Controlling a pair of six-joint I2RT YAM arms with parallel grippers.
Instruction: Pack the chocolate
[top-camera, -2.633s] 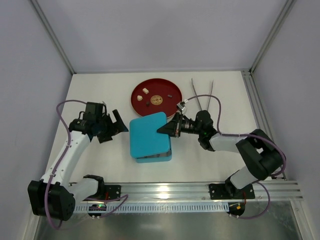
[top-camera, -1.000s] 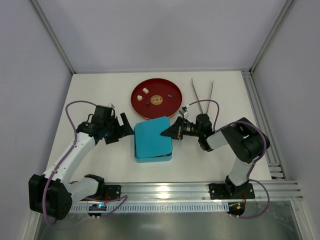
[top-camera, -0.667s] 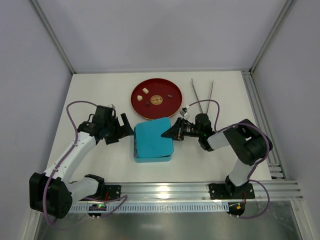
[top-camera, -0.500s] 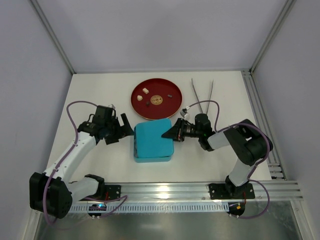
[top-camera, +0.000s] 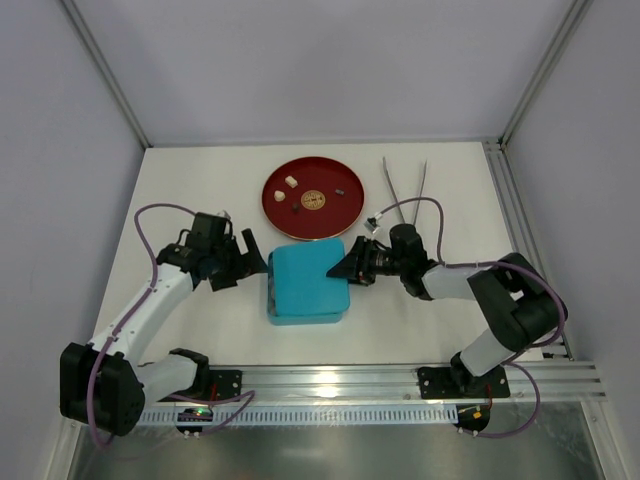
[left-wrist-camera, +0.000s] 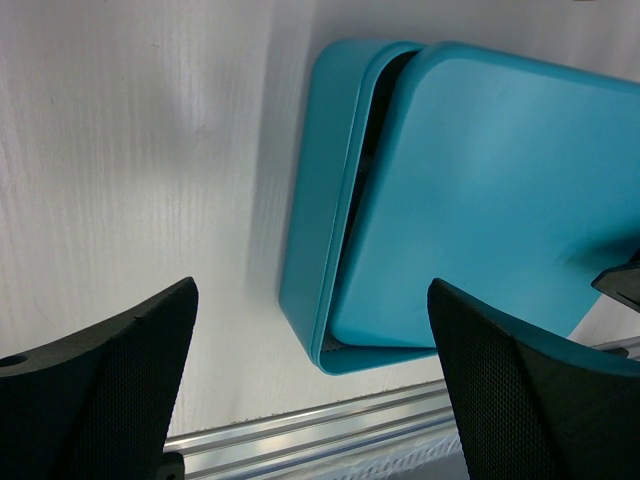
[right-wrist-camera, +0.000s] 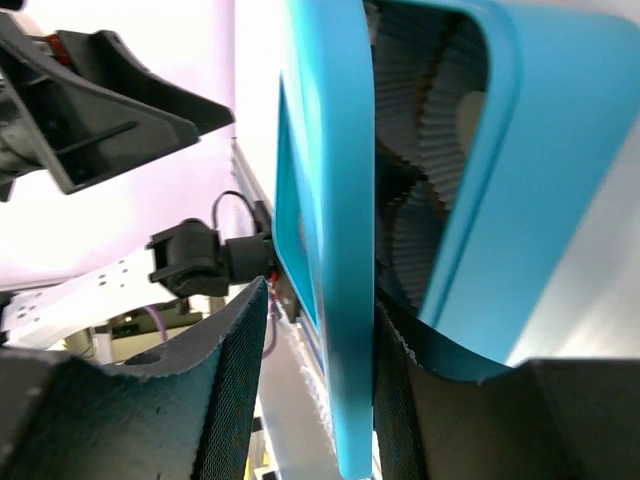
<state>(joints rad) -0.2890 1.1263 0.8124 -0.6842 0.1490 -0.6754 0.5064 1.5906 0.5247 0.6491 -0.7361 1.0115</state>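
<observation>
Chocolate pieces lie on the red plate (top-camera: 345, 205) at the back: a cream-white one (top-camera: 291, 181), a tan round one (top-camera: 313, 200) and dark ones (top-camera: 340, 190). In front of the plate stands the blue box (left-wrist-camera: 312, 190), its lid (top-camera: 305, 272) lying askew on top. Crinkled paper cups (right-wrist-camera: 425, 150) show inside. My right gripper (right-wrist-camera: 320, 300) straddles the lid's right rim (right-wrist-camera: 335, 200); one pad touches it and a gap shows at the other finger. My left gripper (top-camera: 245, 258) stands wide open just left of the box and holds nothing.
Metal tweezers (top-camera: 405, 190) lie right of the plate. An aluminium rail (top-camera: 400, 380) runs along the table's near edge, close below the box. The enclosure walls stand left, right and behind.
The right jaws have spread apart around the lid's rim, and the lid has settled lower on the box. My left arm has hardly moved.
</observation>
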